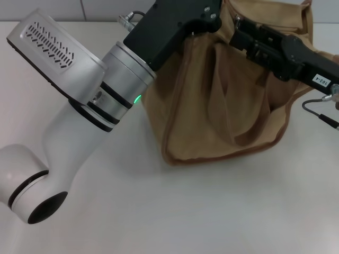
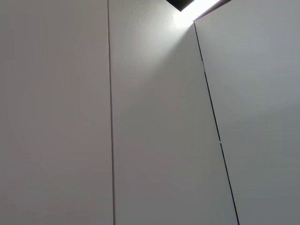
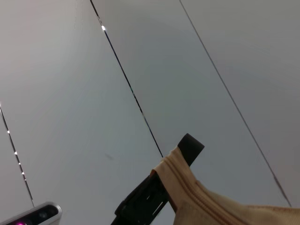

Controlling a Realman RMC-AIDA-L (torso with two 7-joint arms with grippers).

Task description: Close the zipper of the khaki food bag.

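Head view: the khaki food bag (image 1: 222,100) stands on the white table (image 1: 175,211) in the upper centre and right of the frame, its brown-piped front face and one flat handle (image 1: 225,106) turned toward the camera. The left arm (image 1: 79,116) crosses the left half of the frame, and its black left gripper (image 1: 214,13) meets the bag's top edge at upper centre; whether it is clenched or released cannot be told, since the fingertips are cut off by the frame edge. The black right gripper (image 1: 241,26) comes in from the upper right and lies against the bag's upper rim; its grasp likewise cannot be told here. The zipper's metal pull shows by the right gripper's tip. Left wrist view: only pale wall panels (image 2: 154,131) with dark seams. Right wrist view: a black finger (image 3: 190,146) at lower centre, with a stitched fold of khaki fabric (image 3: 187,185) draped against it, set before similar panels; a grey device (image 3: 35,214) shows at the lower left corner.
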